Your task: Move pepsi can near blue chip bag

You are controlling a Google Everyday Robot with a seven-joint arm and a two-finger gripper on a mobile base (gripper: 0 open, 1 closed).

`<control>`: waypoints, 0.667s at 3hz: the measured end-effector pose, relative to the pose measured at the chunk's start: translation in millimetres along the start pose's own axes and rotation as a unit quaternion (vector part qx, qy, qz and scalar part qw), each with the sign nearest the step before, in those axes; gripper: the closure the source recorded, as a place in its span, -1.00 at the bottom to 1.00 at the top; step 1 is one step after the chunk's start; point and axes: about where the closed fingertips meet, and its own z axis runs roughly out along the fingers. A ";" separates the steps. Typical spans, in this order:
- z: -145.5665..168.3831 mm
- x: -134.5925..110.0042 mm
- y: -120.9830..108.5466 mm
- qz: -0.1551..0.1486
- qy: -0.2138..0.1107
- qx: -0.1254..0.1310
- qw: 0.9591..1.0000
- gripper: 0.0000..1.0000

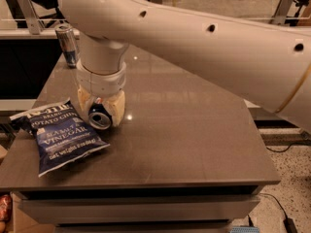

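The pepsi can [99, 117] lies on its side between the cream fingers [117, 108] of my gripper [100, 111], its silver end facing the camera. The gripper is low over the table, opening around the can. The blue chip bag [57, 136] lies flat at the table's front left, its upper right edge right beside the can. The big white arm [204, 42] crosses the top of the view and hides the far table.
A taller slim silver-and-blue can [67, 44] stands upright at the table's back left corner. The grey table [194, 130] stretches to the right and front. A metal railing [29, 13] runs behind it.
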 end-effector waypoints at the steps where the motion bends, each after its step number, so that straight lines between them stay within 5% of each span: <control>1: 1.9 1.6 -0.9 0.004 -0.003 -0.003 1.000 0.19; 2: 2.6 2.4 -2.2 0.005 -0.006 -0.004 1.000 -0.26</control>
